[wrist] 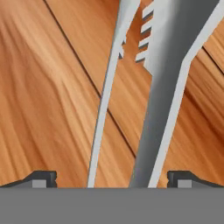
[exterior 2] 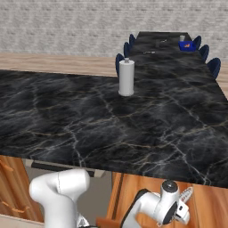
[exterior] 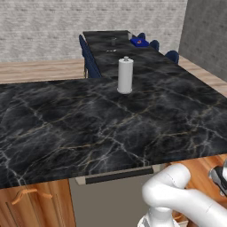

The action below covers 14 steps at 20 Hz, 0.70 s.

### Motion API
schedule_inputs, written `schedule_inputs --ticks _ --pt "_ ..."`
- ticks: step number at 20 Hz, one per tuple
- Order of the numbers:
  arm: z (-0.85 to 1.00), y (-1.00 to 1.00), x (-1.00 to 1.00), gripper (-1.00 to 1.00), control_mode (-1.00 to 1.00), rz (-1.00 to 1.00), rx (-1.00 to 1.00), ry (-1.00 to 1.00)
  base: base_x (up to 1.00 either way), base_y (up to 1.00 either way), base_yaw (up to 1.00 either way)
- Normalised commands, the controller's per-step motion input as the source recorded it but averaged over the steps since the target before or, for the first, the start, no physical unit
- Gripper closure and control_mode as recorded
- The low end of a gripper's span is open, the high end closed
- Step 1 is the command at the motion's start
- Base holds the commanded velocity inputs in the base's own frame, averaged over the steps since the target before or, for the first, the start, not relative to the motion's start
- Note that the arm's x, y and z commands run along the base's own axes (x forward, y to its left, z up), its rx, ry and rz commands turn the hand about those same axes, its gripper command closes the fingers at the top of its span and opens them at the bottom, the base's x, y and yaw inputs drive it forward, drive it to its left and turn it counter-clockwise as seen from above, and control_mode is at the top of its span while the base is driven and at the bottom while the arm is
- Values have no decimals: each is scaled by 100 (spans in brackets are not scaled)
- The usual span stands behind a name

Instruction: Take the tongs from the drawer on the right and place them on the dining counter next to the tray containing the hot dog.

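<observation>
Two slim metal arms of the tongs (wrist: 162, 87) run up between the robot's spread fingertips (wrist: 43, 178) in the hand view – the gripper (wrist: 112, 181) stands wide open, its pads well out to either side of the tool, gripping nothing. Behind the tongs lies orange-brown wood grain crossed by a dark seam. From the right base view, the gripper (exterior 2: 185, 202) hangs low below the edge of the broad black marble counter (exterior 2: 133, 129), the toothed tip of the tongs (exterior 2: 186, 195) just beside it. A white paper-towel roll (exterior: 125, 75) stands upright on that counter. Far beyond, on the dining counter (exterior: 111, 44) lined with dark blue chairs (exterior: 172, 55), the small blue tray (exterior: 139, 42) carries the hot dog (exterior 2: 188, 44) – well apart from the tongs
</observation>
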Motion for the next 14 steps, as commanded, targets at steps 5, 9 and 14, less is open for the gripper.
schedule_inputs --ticks 5,9,14 --pt "-17 -10 1 -100 -100 1 0 0 0 0 0" --pt "-36 -1 1 -100 -100 0 0 0 0 0 0" --pt "-78 33 0 100 -100 3 0 0 0 0 0"
